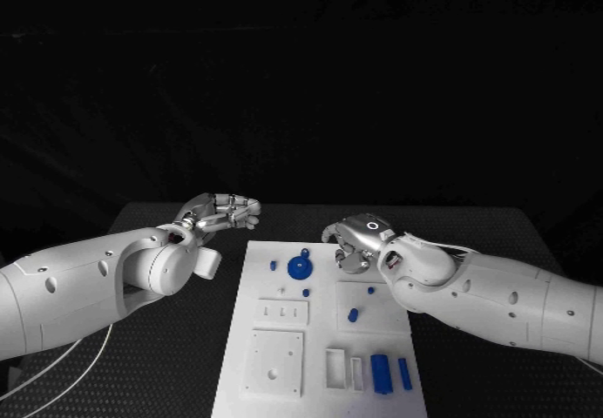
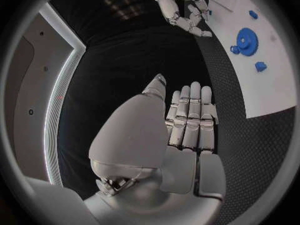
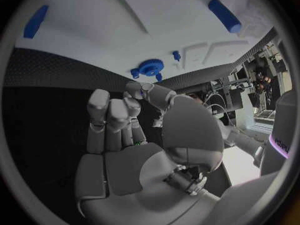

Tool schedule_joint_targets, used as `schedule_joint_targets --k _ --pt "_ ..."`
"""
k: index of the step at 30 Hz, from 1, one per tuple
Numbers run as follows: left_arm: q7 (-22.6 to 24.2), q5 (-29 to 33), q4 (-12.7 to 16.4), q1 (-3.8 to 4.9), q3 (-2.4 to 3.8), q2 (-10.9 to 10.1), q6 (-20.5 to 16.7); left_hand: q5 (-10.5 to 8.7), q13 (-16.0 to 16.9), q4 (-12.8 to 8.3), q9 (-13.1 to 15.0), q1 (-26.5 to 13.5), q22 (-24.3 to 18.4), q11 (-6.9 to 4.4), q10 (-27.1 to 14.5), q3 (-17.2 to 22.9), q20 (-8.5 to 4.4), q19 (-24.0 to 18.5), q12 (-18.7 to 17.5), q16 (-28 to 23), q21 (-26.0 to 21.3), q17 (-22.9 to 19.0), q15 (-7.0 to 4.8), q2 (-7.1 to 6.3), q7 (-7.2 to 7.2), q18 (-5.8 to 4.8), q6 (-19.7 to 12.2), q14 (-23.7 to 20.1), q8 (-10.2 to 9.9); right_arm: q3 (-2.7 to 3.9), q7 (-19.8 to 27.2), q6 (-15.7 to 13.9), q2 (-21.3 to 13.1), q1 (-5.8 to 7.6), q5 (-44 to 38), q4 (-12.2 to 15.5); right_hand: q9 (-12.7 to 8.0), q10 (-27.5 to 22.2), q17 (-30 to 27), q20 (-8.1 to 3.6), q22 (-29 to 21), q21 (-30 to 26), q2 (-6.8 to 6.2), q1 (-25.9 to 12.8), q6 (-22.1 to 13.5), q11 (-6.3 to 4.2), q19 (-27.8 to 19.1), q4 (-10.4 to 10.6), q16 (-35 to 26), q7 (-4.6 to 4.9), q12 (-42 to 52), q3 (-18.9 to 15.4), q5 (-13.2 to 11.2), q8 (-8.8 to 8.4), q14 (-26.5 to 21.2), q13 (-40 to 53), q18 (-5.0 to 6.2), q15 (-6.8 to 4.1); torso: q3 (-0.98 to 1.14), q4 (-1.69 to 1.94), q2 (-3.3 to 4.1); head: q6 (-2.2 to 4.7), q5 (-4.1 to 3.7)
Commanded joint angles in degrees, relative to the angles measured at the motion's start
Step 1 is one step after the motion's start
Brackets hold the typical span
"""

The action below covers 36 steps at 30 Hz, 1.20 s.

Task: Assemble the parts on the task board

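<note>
The white task board (image 1: 283, 366) lies lengthwise in the middle of the table. A blue gear (image 1: 299, 266) sits near its far end, with a small blue part (image 1: 273, 265) beside it and another blue part (image 1: 353, 314) further down. Two blue bars (image 1: 381, 373) lie near the front right. My left hand (image 1: 224, 212) hovers off the board's far left corner with its fingers curled, holding nothing. My right hand (image 1: 355, 244) hangs over the far right edge, fingers curled in toward the thumb, nothing visible in them. The gear (image 2: 247, 36) and the right hand (image 2: 181, 7) also appear in the left wrist view.
Moulded recesses (image 1: 283, 311) and a square plate area (image 1: 276, 361) fill the board's left half. Black table surface (image 1: 164, 366) runs along both sides of the board. In the right wrist view a blue bar (image 3: 224, 15) and the gear (image 3: 150, 67) lie on the board (image 3: 125, 25).
</note>
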Motion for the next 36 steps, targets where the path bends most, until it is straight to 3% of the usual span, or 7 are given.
schedule_joint_targets --k 1,7,10,14,19,28,36 --pt "0.63 -0.29 0.17 0.08 0.05 -0.16 0.75 -0.2 -0.03 0.02 -0.07 -0.09 0.78 0.06 0.43 -0.26 0.19 0.11 -0.18 -0.38 -0.34 0.09 0.05 0.0 0.12 0.74 0.24 0.22 -0.39 0.5 7.22 -2.04 -2.71 0.51 10.22 1.33 0.13 -0.11 0.09 -0.26 0.63 0.14 -0.94 0.4 1.33 0.57 0.34 0.78 -0.26 0.91 0.35 -1.25 -3.79 0.61 0.23 -0.12 1.28 0.34 0.0 -0.17 -0.03 0.36 -0.29" --pt "0.71 -0.61 -0.22 0.08 0.05 -0.28 1.02 -0.26 0.02 -0.01 -0.06 0.15 0.8 0.12 0.62 -0.24 0.22 0.07 -0.09 -0.44 -0.37 0.17 0.1 -0.17 0.1 0.75 0.36 0.28 -0.35 1.77 14.51 3.55 -7.63 1.1 22.75 0.1 0.2 -0.7 0.25 -0.42 0.72 0.05 -1.37 0.12 2.37 1.45 0.0 1.16 -0.36 1.87 0.66 -8.67 -12.85 1.22 0.15 -0.18 1.28 1.15 0.19 -0.82 -0.11 0.7 -0.61" --pt "0.73 -0.78 -0.54 0.07 0.04 -0.06 1.31 -0.34 0.07 0.0 -0.04 0.28 0.82 0.13 0.88 -0.25 0.25 0.06 0.02 -0.49 -0.39 0.23 0.13 -0.25 0.11 0.76 0.49 0.31 -0.3 1.95 16.43 5.56 -9.07 1.13 24.54 -2.66 0.08 -1.34 0.43 -0.43 0.91 -0.03 -1.18 -0.16 2.2 1.55 -0.74 0.58 -0.44 1.91 0.77 -13.2 -14.92 1.14 -0.17 -0.16 1.28 1.21 0.32 -1.16 -0.15 0.93 -0.77" --pt "0.78 -0.79 -0.8 0.06 0.03 0.24 1.54 -0.47 0.12 -0.01 -0.02 0.4 0.85 0.08 1.18 -0.3 0.28 0.03 0.14 -0.55 -0.41 0.31 0.14 -0.41 0.11 0.76 0.63 0.36 -0.25 1.93 17.79 7.64 -9.12 1.11 25.45 -6.54 -0.03 -2.05 0.72 -0.5 1.05 -0.04 -0.36 -0.64 1.9 1.57 -1.65 -0.72 -0.5 1.95 0.94 -19.12 -15.33 1.03 -0.59 -0.17 1.28 1.25 0.5 -1.54 -0.21 0.95 -0.78" --pt "0.81 -0.8 -1.14 0.05 0.0 0.45 1.72 -0.55 0.12 0.01 -0.03 0.41 0.86 0.06 1.21 -0.35 0.29 0.01 0.13 -0.58 -0.43 0.33 0.15 -0.51 0.12 0.75 0.64 0.36 -0.26 1.91 18.66 8.77 -8.91 0.61 26.03 -8.93 -0.13 -2.58 0.92 -0.57 1.03 -0.14 -0.03 -0.96 1.64 1.53 -2.35 -1.28 -0.6 1.93 1.03 -22.69 -13.95 0.91 -0.9 -0.2 1.28 1.19 0.79 -1.77 -0.19 0.84 -0.86" --pt "0.84 -0.82 -2.1 0.01 -0.04 0.82 1.87 -0.67 0.08 0.03 -0.05 0.4 0.87 0.09 1.15 -0.43 0.31 -0.01 0.07 -0.66 -0.45 0.37 0.17 -0.62 0.15 0.74 0.59 0.33 -0.31 1.87 19.56 9.68 -6.83 -1.27 26.19 -13.26 -0.31 -3.13 1.03 -0.52 0.97 -0.32 0.07 -0.63 1.23 1.42 -2.97 -1.65 -0.85 1.8 1.04 -24.99 -13.11 0.67 -1.26 -0.3 1.28 1.08 0.73 -1.57 -0.18 0.56 -1.03" --pt "0.77 -0.84 -2.4 -0.01 -0.06 0.98 1.8 -0.69 0.07 0.05 -0.06 0.4 0.88 0.11 1.12 -0.43 0.32 -0.01 0.03 -0.7 -0.45 0.39 0.18 -0.57 0.17 0.74 0.58 0.32 -0.33 1.86 20.19 10.96 -5.79 -2.68 28.32 -15.36 -0.41 -3.33 1.09 -0.44 0.97 -0.36 0.36 -0.77 0.96 1.36 -3.19 -1.59 -0.93 1.75 1.07 -25.91 -12.73 0.53 -1.38 -0.34 1.28 1.02 0.49 -1.46 -0.2 0.18 -0.92"
